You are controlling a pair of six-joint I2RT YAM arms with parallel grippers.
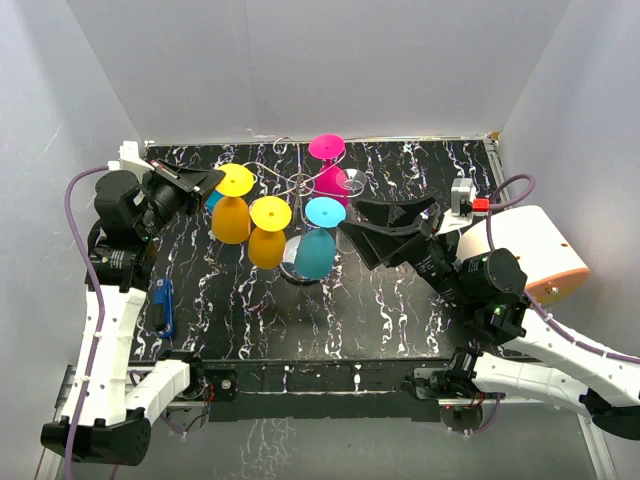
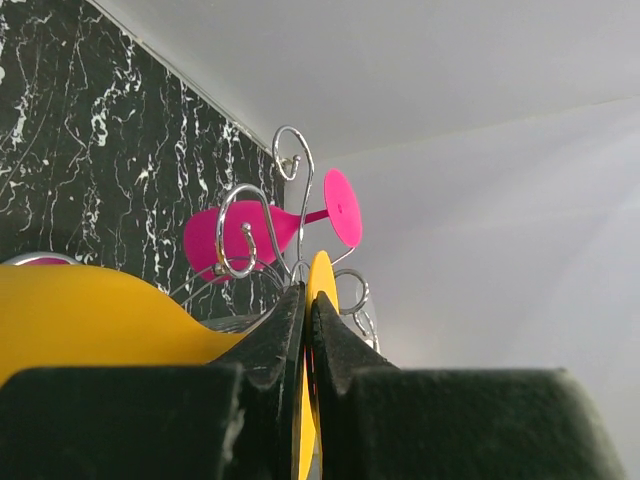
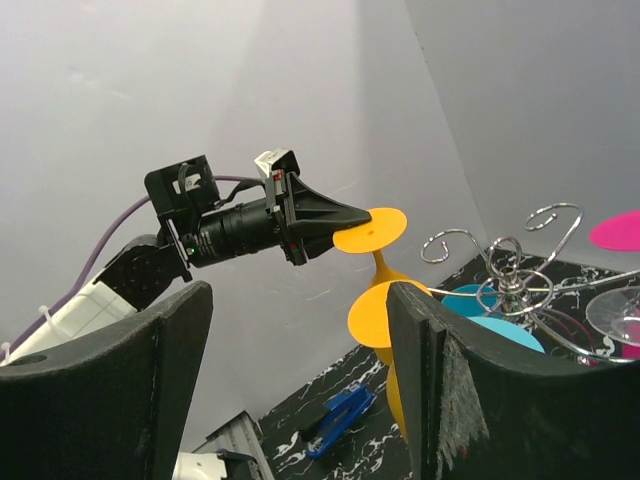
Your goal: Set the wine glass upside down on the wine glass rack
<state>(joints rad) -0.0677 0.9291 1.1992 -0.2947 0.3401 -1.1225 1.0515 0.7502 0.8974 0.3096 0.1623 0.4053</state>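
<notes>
left gripper [image 1: 212, 180] clamped on foot rim of yellow glass [image 1: 231, 218], stem vertical, bowl down; rack [image 1: 300, 183] just right of it; right gripper [image 1: 352, 220] spread, empty, beyond rack

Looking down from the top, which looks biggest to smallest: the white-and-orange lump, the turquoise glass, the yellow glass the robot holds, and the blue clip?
1. White-and-orange lump, though it may sit nearer the camera.
2. Yellow glass in the left hand and turquoise glass: look alike, a tie.
3. Blue clip.
</notes>
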